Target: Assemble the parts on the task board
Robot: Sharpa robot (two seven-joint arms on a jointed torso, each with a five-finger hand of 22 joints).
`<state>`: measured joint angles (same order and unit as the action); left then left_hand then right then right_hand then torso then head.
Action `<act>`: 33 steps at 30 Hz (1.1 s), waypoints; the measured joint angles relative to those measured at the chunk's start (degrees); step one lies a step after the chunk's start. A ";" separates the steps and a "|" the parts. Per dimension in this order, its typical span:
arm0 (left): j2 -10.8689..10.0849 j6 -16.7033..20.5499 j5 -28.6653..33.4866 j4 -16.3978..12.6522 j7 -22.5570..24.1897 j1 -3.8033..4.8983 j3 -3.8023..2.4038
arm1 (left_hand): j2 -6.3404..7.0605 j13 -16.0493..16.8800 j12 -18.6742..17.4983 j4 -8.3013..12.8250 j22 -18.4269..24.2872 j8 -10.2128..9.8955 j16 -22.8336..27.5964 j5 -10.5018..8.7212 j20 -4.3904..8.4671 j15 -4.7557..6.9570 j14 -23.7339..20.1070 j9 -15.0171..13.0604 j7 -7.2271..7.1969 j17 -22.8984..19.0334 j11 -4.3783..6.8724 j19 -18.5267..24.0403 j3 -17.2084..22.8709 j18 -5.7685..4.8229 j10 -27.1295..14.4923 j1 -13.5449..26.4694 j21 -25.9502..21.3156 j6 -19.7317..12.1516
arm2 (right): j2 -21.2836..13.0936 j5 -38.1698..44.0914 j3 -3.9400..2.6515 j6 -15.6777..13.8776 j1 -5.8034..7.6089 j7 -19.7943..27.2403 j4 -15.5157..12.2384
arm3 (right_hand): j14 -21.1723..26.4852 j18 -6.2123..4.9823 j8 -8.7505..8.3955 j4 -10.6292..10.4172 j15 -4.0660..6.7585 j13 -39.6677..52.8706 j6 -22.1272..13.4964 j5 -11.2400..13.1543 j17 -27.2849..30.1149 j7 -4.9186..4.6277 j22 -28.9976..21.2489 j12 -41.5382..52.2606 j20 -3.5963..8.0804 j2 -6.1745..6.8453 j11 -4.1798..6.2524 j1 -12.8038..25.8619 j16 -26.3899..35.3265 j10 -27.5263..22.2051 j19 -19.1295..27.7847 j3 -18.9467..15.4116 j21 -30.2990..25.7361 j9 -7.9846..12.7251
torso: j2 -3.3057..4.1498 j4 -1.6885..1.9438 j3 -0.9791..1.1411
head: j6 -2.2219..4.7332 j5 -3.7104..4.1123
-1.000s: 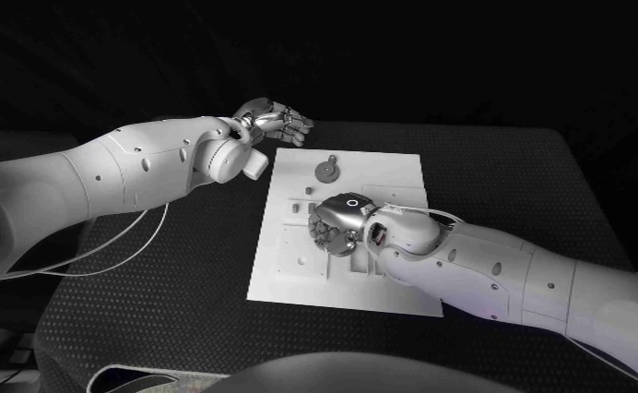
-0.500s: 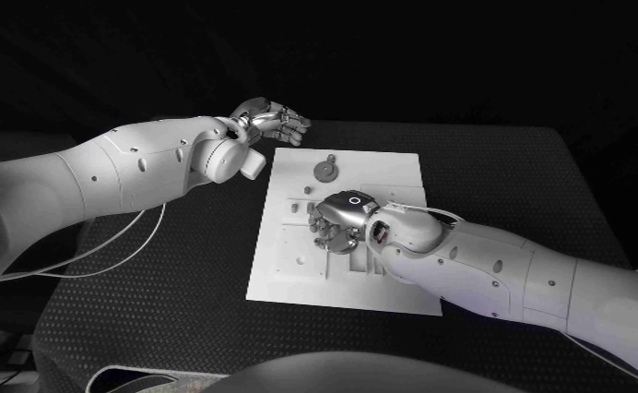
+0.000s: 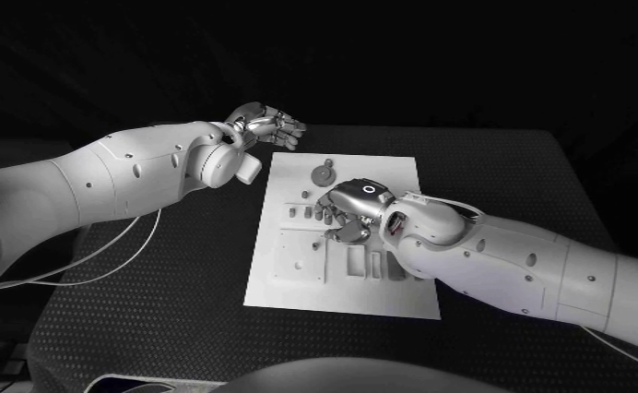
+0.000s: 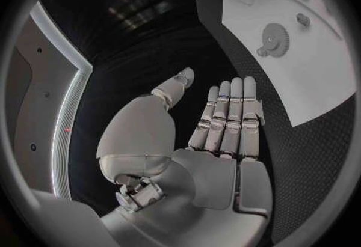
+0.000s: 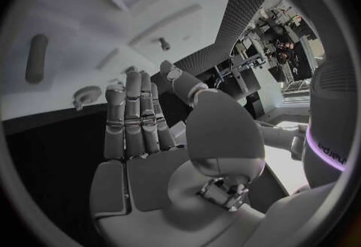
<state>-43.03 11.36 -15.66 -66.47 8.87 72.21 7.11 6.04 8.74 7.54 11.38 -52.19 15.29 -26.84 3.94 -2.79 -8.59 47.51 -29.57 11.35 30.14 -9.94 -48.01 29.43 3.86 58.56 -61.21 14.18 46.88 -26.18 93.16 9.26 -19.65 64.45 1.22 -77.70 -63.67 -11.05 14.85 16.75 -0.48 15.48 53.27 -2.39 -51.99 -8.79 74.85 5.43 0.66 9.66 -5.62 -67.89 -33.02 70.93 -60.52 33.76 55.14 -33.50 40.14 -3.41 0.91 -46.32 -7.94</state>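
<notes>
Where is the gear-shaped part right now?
In the head view, the gear lies near the task board's far edge, between the left hand and right hand, untouched.

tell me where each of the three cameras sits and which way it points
Head view: on the robot's head, looking down at the black table and task board; both white arms show.
Left wrist view: behind the left hand, facing along its open palm toward the board's edge.
Right wrist view: behind the right hand, facing the board close below.
Shared: all three show the board; the gear part also appears in the left wrist view.
</notes>
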 measured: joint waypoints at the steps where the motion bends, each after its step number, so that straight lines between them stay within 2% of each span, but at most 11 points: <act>1: -0.04 0.00 0.00 0.00 0.02 0.00 0.00 | 0.00 -0.03 0.20 0.00 0.00 0.20 0.00 0.00 0.00 0.00 0.00 0.00 0.00 0.00 0.00 0.00 0.00 -0.01 0.00 0.00 0.00 0.00 | -0.72 -0.55 -0.40 -0.23 0.39 0.15 -0.70 | -0.09 0.00 0.00 0.00 0.09 0.03 0.00 0.00 -0.08 0.00 0.05 0.00 0.09 0.00 0.00 0.00 -0.05 0.00 -0.09 0.00 0.21 0.00 | -0.01 -0.01 0.00 | 0.09 0.04; 5: -0.13 0.01 0.00 0.25 0.05 0.00 0.00 | 0.00 -0.05 0.22 0.00 0.00 0.20 0.00 0.00 0.00 0.00 0.00 0.00 0.00 0.05 0.00 0.00 0.00 -0.06 0.00 0.00 0.00 0.00 | -3.99 -3.09 -1.99 -0.66 2.28 0.82 -3.20 | -0.55 0.01 0.00 -0.23 0.24 0.09 -0.20 0.00 -0.32 -0.20 0.09 -0.20 0.17 0.16 0.00 0.42 -0.16 -0.01 -0.61 -0.55 0.65 0.08 | -0.02 -0.09 0.00 | 0.40 0.19; 10: -0.17 0.01 0.01 0.60 0.07 0.00 0.01 | 0.00 -0.05 0.22 0.00 0.00 0.20 0.00 0.00 0.00 0.00 0.00 0.00 0.00 0.05 0.00 0.00 0.00 -0.30 0.00 0.00 0.00 0.00 | -7.32 -5.18 -2.53 -0.23 4.79 1.15 -3.82 | -0.62 0.03 -0.56 -0.28 0.17 0.06 -0.86 0.00 -0.50 -0.43 0.09 -1.01 0.28 0.36 -0.53 2.51 -0.26 -1.13 -0.89 -1.79 0.75 0.29 | -0.08 -0.17 0.01 | 0.67 0.20; 14: -0.23 0.02 0.01 0.67 0.09 0.00 0.01 | 0.00 -0.05 0.22 0.00 -0.04 0.20 0.00 0.00 0.00 0.00 0.00 -0.01 0.00 0.05 0.00 0.00 0.00 -0.32 0.00 0.00 0.00 0.00 | -8.59 -5.74 -2.55 0.79 5.34 1.06 -2.45 | -0.62 0.03 -0.56 -0.23 0.17 -0.23 -1.04 0.00 -0.60 -0.43 0.09 -1.45 0.28 0.73 -0.32 3.13 -0.26 -1.76 -0.89 -2.48 0.75 0.41 | -0.08 -0.19 0.02 | 0.86 0.23; 16: -0.24 0.02 0.01 0.67 0.10 0.00 0.01 | 0.00 -0.04 0.22 0.00 -0.05 0.20 0.00 0.00 0.00 0.00 0.00 -0.01 0.00 0.11 0.00 0.00 0.00 -0.32 0.00 0.00 0.00 0.00 | -8.79 -5.74 -2.52 1.50 5.37 0.90 -1.41 | -0.62 0.03 -0.63 -0.23 0.17 -0.44 -1.45 0.00 -0.60 -0.24 0.09 -1.45 0.28 1.04 -0.62 3.64 -0.26 -2.26 -0.89 -2.81 0.75 0.48 | -0.08 -0.19 0.03 | 0.97 0.29; 20: -0.25 0.01 0.01 0.62 0.12 0.00 0.01 | 0.00 -0.04 0.22 0.00 -0.04 0.20 0.00 0.00 0.00 0.00 0.00 -0.01 0.00 0.10 0.00 0.00 0.00 -0.34 0.00 0.00 0.00 0.00 | -8.80 -5.27 -2.39 2.93 5.36 0.50 0.30 | -0.60 0.04 -0.90 -0.25 -0.23 -0.74 -1.73 0.00 -0.68 -0.11 0.09 -1.46 0.28 1.42 -0.33 4.01 -0.10 -2.57 -0.90 -3.09 0.75 0.57 | -0.05 -0.18 0.05 | 1.10 0.35; 25: -0.20 0.01 0.02 0.67 0.13 0.00 0.01 | 0.00 -0.04 0.22 0.00 -0.04 0.20 0.00 0.00 0.00 0.00 0.00 -0.01 0.00 0.10 0.00 0.00 0.00 -0.36 0.00 0.00 0.00 0.00 | -8.24 -4.01 -1.53 4.43 5.32 -0.05 1.68 | -0.60 0.04 -0.90 -0.39 -0.23 -0.83 -1.73 0.00 -0.75 -0.11 0.08 -1.45 0.28 1.42 -0.33 4.01 0.02 -2.57 -0.90 -3.24 0.75 0.57 | 0.02 -0.17 0.14 | 1.23 0.42; 28: -0.10 0.00 0.02 0.68 0.15 0.00 0.01 | 0.00 -0.04 0.22 0.00 -0.04 0.20 0.00 0.00 0.00 0.00 0.00 -0.01 0.00 0.11 0.00 0.00 0.00 -0.37 0.00 0.00 0.00 0.00 | -8.22 -3.15 -0.73 5.49 5.21 -0.37 1.83 | -0.58 0.03 -0.90 -0.42 -0.25 -0.92 -1.85 0.00 -0.83 0.01 0.08 -1.45 0.28 1.90 -0.13 4.49 0.02 -2.79 -0.90 -3.58 0.75 0.63 | 0.03 -0.12 0.14 | 1.25 0.49; 29: -0.10 -0.01 0.02 0.68 0.16 0.00 0.01 | 0.00 -0.07 0.22 0.00 -0.04 0.20 0.00 0.00 0.00 0.00 0.00 -0.01 0.00 0.16 0.00 0.00 0.00 -0.38 0.00 0.00 0.00 0.00 | -8.21 -2.88 -0.54 5.82 5.13 -0.47 1.86 | -0.39 0.04 -0.90 -0.56 -0.44 -1.01 -1.95 0.00 -0.85 0.10 0.08 -1.45 0.28 2.27 -0.69 4.86 0.02 -3.36 -0.90 -3.71 0.75 0.63 | 0.03 -0.09 0.15 | 1.25 0.53; 33: -0.13 -0.01 0.02 0.74 0.16 0.00 0.01 | 0.00 -0.10 0.22 0.00 -0.03 0.20 0.22 0.00 0.00 0.00 0.00 -0.01 0.00 0.17 0.00 0.00 0.00 -0.35 0.00 0.00 0.00 0.00 | -8.16 -1.85 -0.11 7.02 4.66 -0.88 1.98 | -0.35 0.04 -0.90 -0.71 -0.47 -1.14 -1.95 0.00 -0.92 0.10 0.08 -1.45 0.28 2.86 -0.71 5.45 0.30 -3.38 -0.90 -3.87 0.75 0.63 | 0.04 -0.02 0.11 | 1.25 0.58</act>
<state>-43.16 11.35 -15.65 -65.73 9.04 72.21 7.12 6.04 8.65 7.76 11.38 -52.22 15.49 -26.62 3.94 -2.79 -8.59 47.51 -29.58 11.35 30.31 -9.94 -48.01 29.43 3.51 58.56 -61.21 14.18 46.88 -34.34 91.31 9.15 -12.63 69.11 0.34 -75.71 -64.03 -11.01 13.95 16.04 -0.95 14.34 51.32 -2.39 -52.91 -8.68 74.93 3.97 0.94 12.52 -6.33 -62.44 -32.72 67.55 -61.42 29.89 55.89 -32.87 40.18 -3.42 1.02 -45.07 -7.36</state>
